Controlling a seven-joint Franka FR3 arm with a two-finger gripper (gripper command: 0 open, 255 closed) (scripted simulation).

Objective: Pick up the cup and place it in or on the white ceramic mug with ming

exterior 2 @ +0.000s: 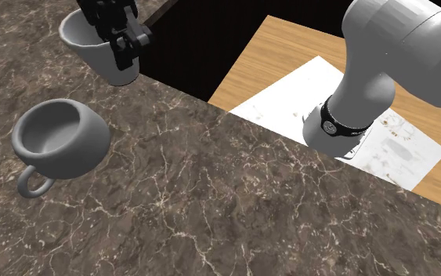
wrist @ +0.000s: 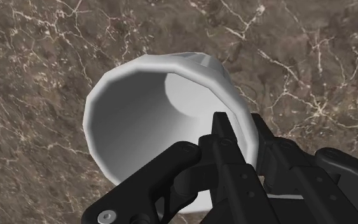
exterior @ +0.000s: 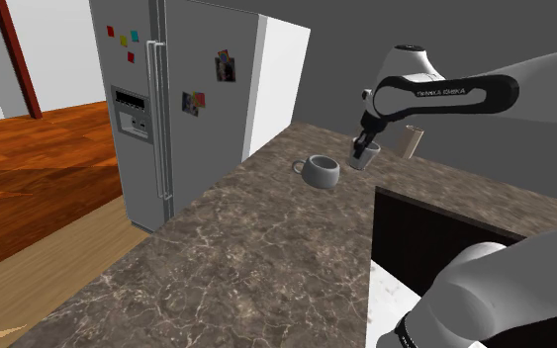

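A plain white handleless cup hangs tilted in my black gripper. The gripper is shut on the cup's rim, one finger inside the wall and the other outside. I cannot tell whether the cup's base touches the counter. A grey-white rounded mug with a ring handle stands upright on the brown marbled counter. It is a short way from the cup, toward the shoulder view's left.
A grey fridge with magnets stands past the counter's far-left edge. A tan wooden block stands behind the gripper. A dark recess cuts into the counter beside the arm's stand. Wood floor lies beyond.
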